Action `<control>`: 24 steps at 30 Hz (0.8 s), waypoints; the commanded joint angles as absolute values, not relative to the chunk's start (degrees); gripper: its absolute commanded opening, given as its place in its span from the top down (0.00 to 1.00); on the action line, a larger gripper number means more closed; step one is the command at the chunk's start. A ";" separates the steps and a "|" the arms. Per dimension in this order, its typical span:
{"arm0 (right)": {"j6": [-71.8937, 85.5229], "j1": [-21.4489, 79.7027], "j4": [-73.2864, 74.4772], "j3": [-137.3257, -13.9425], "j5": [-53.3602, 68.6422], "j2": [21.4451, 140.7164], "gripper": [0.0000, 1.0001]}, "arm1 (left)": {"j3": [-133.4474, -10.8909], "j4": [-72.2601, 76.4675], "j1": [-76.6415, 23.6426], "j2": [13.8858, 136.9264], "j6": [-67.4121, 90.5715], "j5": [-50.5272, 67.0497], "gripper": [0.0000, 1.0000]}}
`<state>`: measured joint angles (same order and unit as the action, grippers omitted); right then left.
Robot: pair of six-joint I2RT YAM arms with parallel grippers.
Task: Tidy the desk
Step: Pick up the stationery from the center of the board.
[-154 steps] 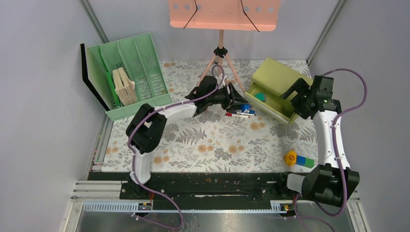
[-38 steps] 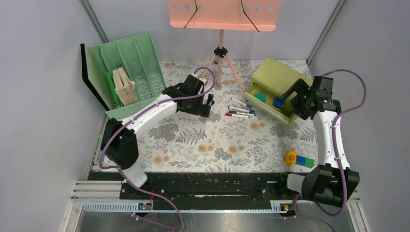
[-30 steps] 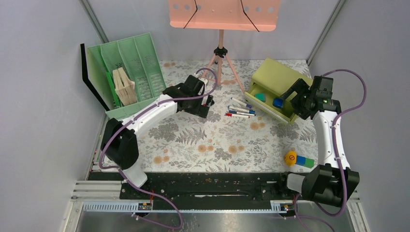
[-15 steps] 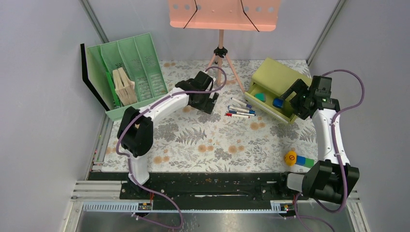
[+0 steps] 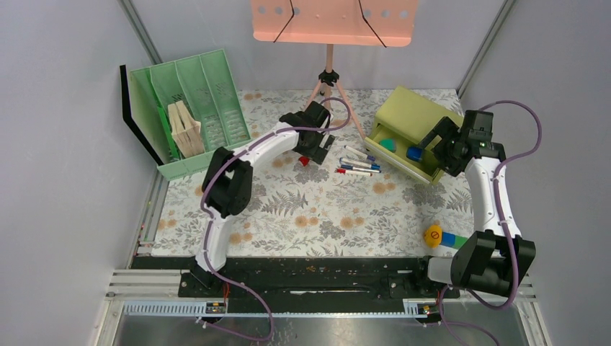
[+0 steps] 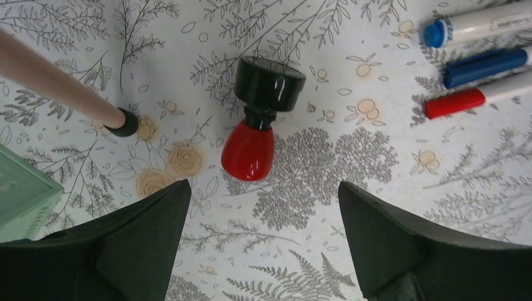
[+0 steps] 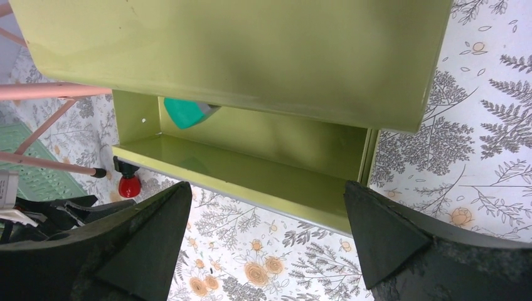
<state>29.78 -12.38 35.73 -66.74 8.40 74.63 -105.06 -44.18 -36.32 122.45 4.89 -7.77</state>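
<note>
- Top view: the desk [image 5: 324, 216], a large flat tabletop printed with white-grey ferns and orange flowers, looks only partly sorted to me.
  - The olive-green open drawer box [image 5: 403, 115] at upper right holds a teal piece [image 5: 387, 144] and a blue piece [image 5: 413, 153].
  - The mint-green slotted file rack [image 5: 209, 79] at upper left holds pale wooden pieces [image 5: 186, 130].
  - Several things are left, I judge. The loose marker pens [image 5: 358, 164] lie at centre, with a small red-and-black knob-shaped piece [image 5: 305, 160] just left of them. A yellow ball [image 5: 433, 235] and a blue-green block [image 5: 454, 241] sit at lower right.
- Left wrist view: the left gripper [image 6: 263, 191] hangs over the knob-shaped piece [image 6: 257, 119], which sits mid-frame.
  - Its jaws are spread wide at the bottom corners, gripping nothing and touching nothing that I can see.
  - A black-capped tripod foot [image 6: 122, 122] stands at left, and the pens [image 6: 483, 63] are at upper right.
- Right wrist view: the right gripper [image 7: 266, 188] hovers at the drawer box [image 7: 251, 56] front, jaws wide apart and empty.
  - The teal piece [image 7: 188, 113] shows inside.
  - I cannot tell whether the fingertips touch the drawer's edge.
</note>
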 commanded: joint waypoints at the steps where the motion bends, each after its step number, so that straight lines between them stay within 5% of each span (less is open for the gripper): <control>1: 27.72 -12.61 36.64 -69.43 5.81 75.39 0.02 | -111.25 -45.73 -35.88 125.93 3.52 -11.57 0.13; 14: 27.41 -12.62 36.68 -69.73 5.25 77.13 0.02 | -115.05 -45.75 -33.28 132.66 4.99 -7.17 0.25; 24: 27.83 -12.59 36.65 -70.27 5.62 77.46 0.02 | -110.36 -43.77 -33.20 131.53 6.47 -2.89 0.49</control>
